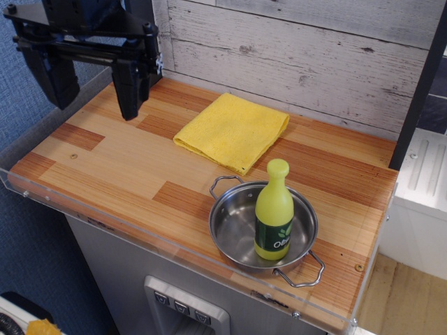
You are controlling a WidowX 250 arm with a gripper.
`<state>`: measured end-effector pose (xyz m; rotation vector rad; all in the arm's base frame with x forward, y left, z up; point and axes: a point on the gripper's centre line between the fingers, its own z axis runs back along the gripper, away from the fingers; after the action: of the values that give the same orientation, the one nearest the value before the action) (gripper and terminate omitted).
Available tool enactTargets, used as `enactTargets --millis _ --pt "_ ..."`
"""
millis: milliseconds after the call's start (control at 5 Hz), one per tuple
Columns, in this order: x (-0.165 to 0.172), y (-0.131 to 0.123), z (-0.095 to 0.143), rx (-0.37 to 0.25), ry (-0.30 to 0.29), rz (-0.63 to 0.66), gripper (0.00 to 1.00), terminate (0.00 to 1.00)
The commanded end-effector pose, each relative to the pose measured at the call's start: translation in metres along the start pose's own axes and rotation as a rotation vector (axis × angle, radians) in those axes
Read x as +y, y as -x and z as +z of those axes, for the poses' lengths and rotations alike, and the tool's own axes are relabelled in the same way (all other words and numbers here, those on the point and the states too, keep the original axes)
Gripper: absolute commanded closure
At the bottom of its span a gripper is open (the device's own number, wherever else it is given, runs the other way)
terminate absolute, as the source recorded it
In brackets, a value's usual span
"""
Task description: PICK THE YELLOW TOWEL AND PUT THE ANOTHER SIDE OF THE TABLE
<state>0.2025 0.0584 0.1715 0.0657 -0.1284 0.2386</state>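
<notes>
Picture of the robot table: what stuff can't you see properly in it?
- The arm above the gripper is cut off by the top edge in the only view.
- The bottle label is too small to read fully.
- Part of the pan floor is hidden behind the bottle.
- What lies under the yellow towel is covered by the cloth.
- The cabinet below the table is cut by the bottom edge.

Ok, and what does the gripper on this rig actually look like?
The gripper is all black: a boxy, angular frame with visible bolts and horizontal bars across the top, ending in two thick, flat, blunt fingers. There is a small white patch on its right edge. No cables or legible markings show.
</notes>
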Motion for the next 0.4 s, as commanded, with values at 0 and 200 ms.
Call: enactTargets --millis 0,200 --pt "0.000 0.000 0.000 0.000 0.000 0.000 0.00 0.00" --pt "-0.020 -0.020 -0.011 -0.020 0.005 -0.014 0.00 0.00"
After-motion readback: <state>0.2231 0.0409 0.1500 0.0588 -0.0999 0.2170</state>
